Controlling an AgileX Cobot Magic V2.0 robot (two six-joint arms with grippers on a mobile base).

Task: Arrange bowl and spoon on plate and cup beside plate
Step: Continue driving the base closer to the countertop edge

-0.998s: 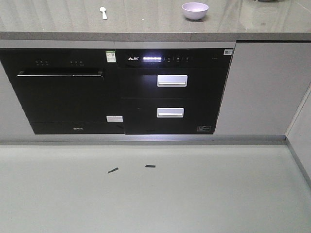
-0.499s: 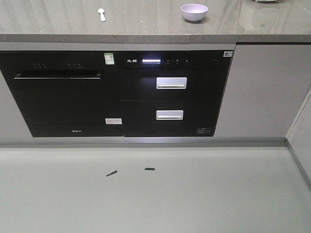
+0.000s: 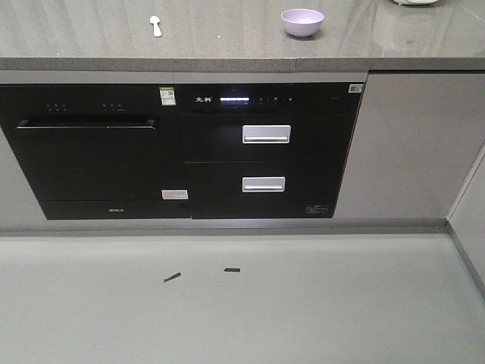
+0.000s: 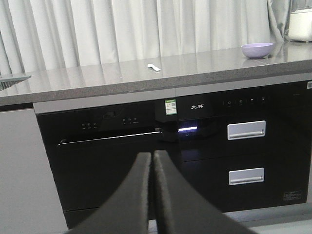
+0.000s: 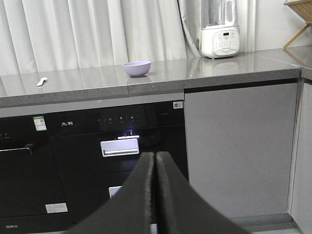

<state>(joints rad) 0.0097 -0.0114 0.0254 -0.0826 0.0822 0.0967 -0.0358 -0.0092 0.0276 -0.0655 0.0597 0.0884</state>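
Left gripper and right gripper pointed level, jaws closed, empty. Smooth round bowl sat well right of stubby spoon.

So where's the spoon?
In the front view, the spoon lies on the grey counter, far left of the bowl, above the left-hand black appliance.

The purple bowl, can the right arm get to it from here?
Probably not yet: the bowl sits on the countertop, well beyond the shut right gripper. Nothing blocks the way, though.
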